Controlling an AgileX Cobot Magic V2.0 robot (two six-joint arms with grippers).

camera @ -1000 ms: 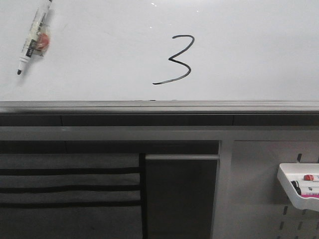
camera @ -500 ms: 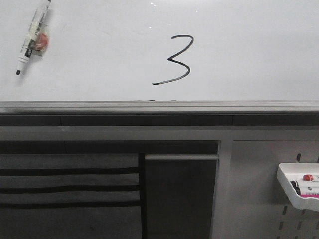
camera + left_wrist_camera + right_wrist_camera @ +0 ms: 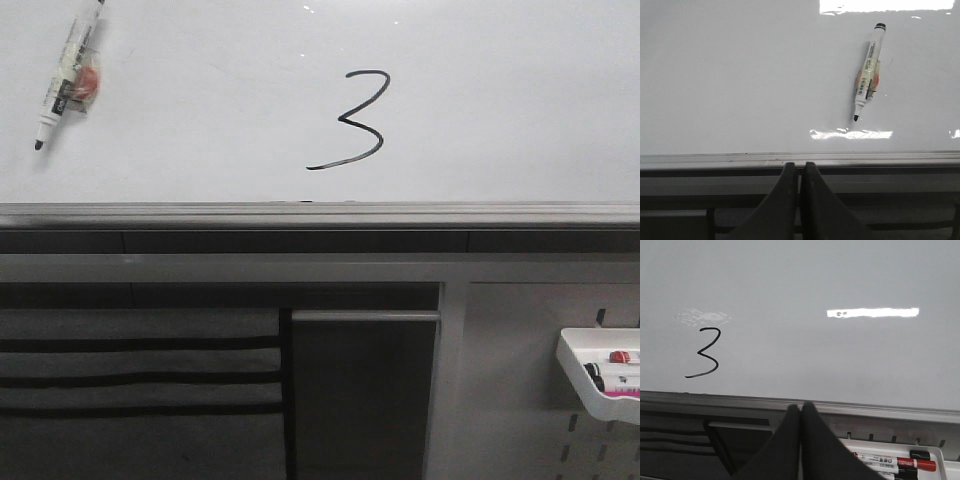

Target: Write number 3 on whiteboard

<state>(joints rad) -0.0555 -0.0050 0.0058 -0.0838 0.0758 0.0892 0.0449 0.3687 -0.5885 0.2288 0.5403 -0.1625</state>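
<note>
A black hand-drawn number 3 with a long lower tail stands on the whiteboard; it also shows in the right wrist view. A white marker, uncapped with its black tip down, lies on the whiteboard at the far left; the left wrist view shows it too. My left gripper is shut and empty, back from the board's grey edge rail. My right gripper is shut and empty, also below the rail. Neither gripper shows in the front view.
A small white tray with markers hangs at the lower right on a perforated panel; it shows in the right wrist view too. Below the rail are a dark slatted panel and a dark cabinet panel.
</note>
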